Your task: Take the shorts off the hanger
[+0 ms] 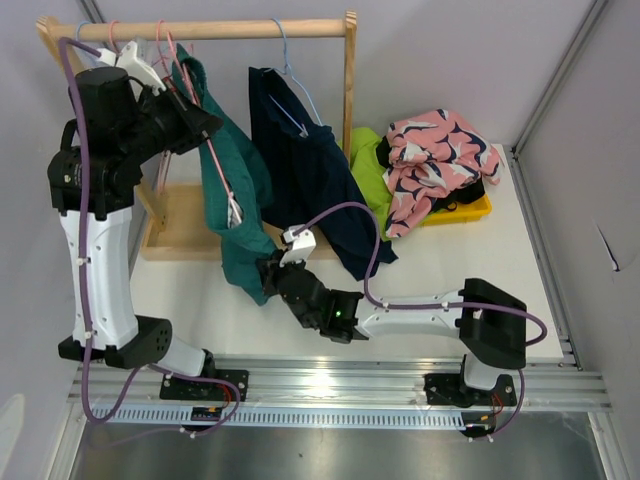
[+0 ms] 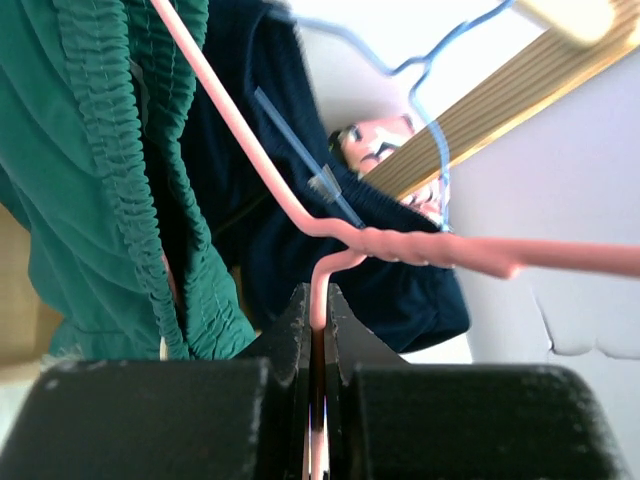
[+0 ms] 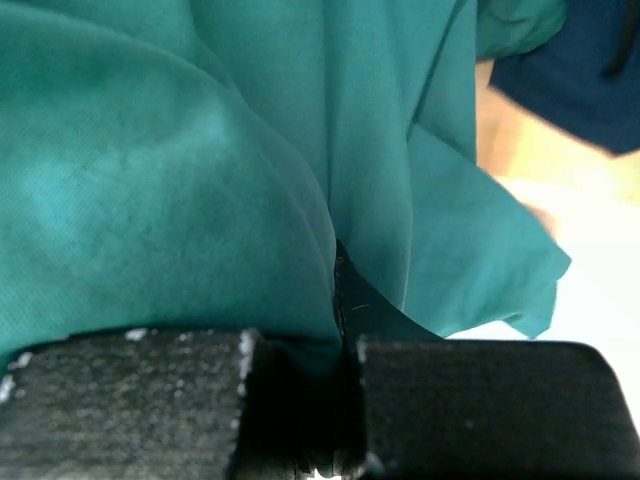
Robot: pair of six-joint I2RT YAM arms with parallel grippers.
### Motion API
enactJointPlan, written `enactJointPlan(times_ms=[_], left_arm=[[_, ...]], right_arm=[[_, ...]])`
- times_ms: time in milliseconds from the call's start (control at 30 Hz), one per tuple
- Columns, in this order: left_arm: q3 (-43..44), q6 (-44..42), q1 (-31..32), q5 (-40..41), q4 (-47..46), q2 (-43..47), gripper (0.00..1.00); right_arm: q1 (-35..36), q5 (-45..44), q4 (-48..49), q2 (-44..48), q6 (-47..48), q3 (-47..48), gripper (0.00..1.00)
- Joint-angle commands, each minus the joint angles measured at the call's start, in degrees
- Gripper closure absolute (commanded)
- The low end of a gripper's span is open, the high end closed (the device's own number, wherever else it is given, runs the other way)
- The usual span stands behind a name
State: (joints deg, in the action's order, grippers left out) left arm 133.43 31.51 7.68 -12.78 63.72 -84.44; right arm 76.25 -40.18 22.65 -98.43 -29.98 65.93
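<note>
Green shorts (image 1: 235, 190) hang from a pink wire hanger (image 1: 190, 95) at the left of the wooden rack. My left gripper (image 1: 205, 122) is shut on the hanger's wire just below its twisted neck; in the left wrist view the pink hanger (image 2: 330, 245) runs down between my closed fingers (image 2: 295, 325), beside the shorts' elastic waistband (image 2: 110, 150). My right gripper (image 1: 272, 272) is shut on the lower hem of the shorts; in the right wrist view the green cloth (image 3: 200, 170) fills the frame and is pinched in my gripper (image 3: 338, 290).
Dark navy shorts (image 1: 305, 165) hang on a blue wire hanger (image 1: 290, 70) to the right on the rail (image 1: 215, 30). A yellow tray (image 1: 478, 212) at the back right holds a pink patterned garment (image 1: 435, 150) and lime cloth (image 1: 368, 165). The rack's wooden base (image 1: 180, 235) is below.
</note>
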Motion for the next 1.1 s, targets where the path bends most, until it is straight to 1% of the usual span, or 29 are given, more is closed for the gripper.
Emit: enactJointPlan(times_ms=[0, 133, 167, 200, 267, 333, 367, 400, 467, 500, 533, 567, 600, 633, 667, 733, 767, 833, 867, 900, 933, 1000, 1067], left_arm=[[6.1, -0.6, -1.3, 1.7, -22.2, 2.1, 1.0], [7.0, -3.1, -1.3, 5.7, -21.5, 1.3, 1.0], [7.4, -3.5, -1.3, 6.1, -21.4, 1.1, 1.0], [7.5, -4.1, -1.3, 6.5, -21.3, 0.8, 1.0], [7.6, -4.6, -1.3, 7.3, -21.0, 0.3, 1.0], [7.7, -5.0, -1.3, 7.7, -20.9, -0.5, 1.0], [8.2, -5.2, -1.3, 7.8, -20.7, -0.8, 1.0], [8.1, -5.5, -1.2, 7.9, -20.8, -1.1, 1.0], [8.5, -6.2, -1.3, 9.1, -20.8, -1.2, 1.0], [8.4, -6.5, -1.3, 9.4, -20.8, -1.3, 1.0], [8.4, -6.7, -1.3, 9.7, -20.7, -1.6, 1.0], [8.4, -7.3, -1.3, 10.2, -20.6, -1.9, 1.0], [8.4, -7.4, -1.3, 10.6, -20.0, -2.0, 1.0], [8.3, -7.7, -1.3, 10.8, -19.9, -2.3, 1.0], [8.4, -8.2, -1.2, 11.0, -19.8, -2.4, 1.0], [8.4, -8.5, -1.2, 12.2, -19.7, -2.6, 1.0], [8.4, -8.9, -1.2, 12.4, -19.7, -2.7, 1.0], [8.7, -8.8, -1.2, 12.5, -20.0, -2.7, 1.0], [8.9, -8.8, -1.2, 12.5, -20.1, -2.9, 1.0], [8.8, -8.7, -1.2, 12.5, -20.2, -3.1, 1.0], [8.7, -8.7, -1.2, 12.5, -19.9, -3.3, 1.0], [8.6, -8.8, -1.2, 12.5, -19.9, -3.7, 1.0], [8.5, -8.8, -1.2, 12.5, -19.6, -3.8, 1.0]], right_arm=[[2.7, 0.9, -17.8, -6.2, -5.1, -6.8, 1.0], [8.0, -2.1, -21.1, -4.8, -7.2, -7.0, 1.0], [10.9, -4.4, -22.2, -4.2, -7.9, -7.4, 1.0], [12.4, -5.9, -25.3, -3.5, -9.8, -7.7, 1.0], [16.6, -9.1, -27.7, -1.0, -12.4, -9.1, 1.0], [19.2, -10.6, -30.6, 2.1, -16.5, -10.3, 1.0], [20.5, -13.2, -32.2, 3.0, -18.3, -11.3, 1.0], [23.7, -14.7, -35.5, 3.9, -21.7, -11.5, 1.0], [27.1, -17.3, -39.5, 5.9, -25.2, -11.5, 1.0], [30.5, -20.0, -43.7, 6.1, -26.9, -10.9, 1.0], [31.9, -21.1, -46.6, 6.2, -31.1, -9.9, 1.0], [33.3, -22.1, -52.8, 6.1, -33.3, -8.7, 1.0], [35.9, -24.7, -56.1, 5.9, -35.5, -5.8, 1.0], [37.2, -26.2, -59.1, 5.5, -39.6, -4.2, 1.0], [38.5, -27.8, -67.0, 5.2, -42.7, -2.4, 1.0], [42.0, -31.9, -75.6, 3.4, -49.9, 2.5, 1.0], [43.1, -32.9, -84.4, 2.8, -57.6, 3.9, 1.0], [46.3, -35.0, -93.7, 0.4, -67.8, 7.2, 1.0], [47.0, -35.5, -102.0, -0.5, -77.0, 8.2, 1.0], [47.9, -36.0, -106.8, -2.4, -82.5, 8.9, 1.0], [49.4, -37.1, -109.7, -3.1, -86.2, 10.0, 1.0], [50.0, -37.2, -109.8, -3.5, -85.2, 10.5, 1.0], [51.2, -38.2, -109.6, -2.9, -87.0, 9.3, 1.0]])
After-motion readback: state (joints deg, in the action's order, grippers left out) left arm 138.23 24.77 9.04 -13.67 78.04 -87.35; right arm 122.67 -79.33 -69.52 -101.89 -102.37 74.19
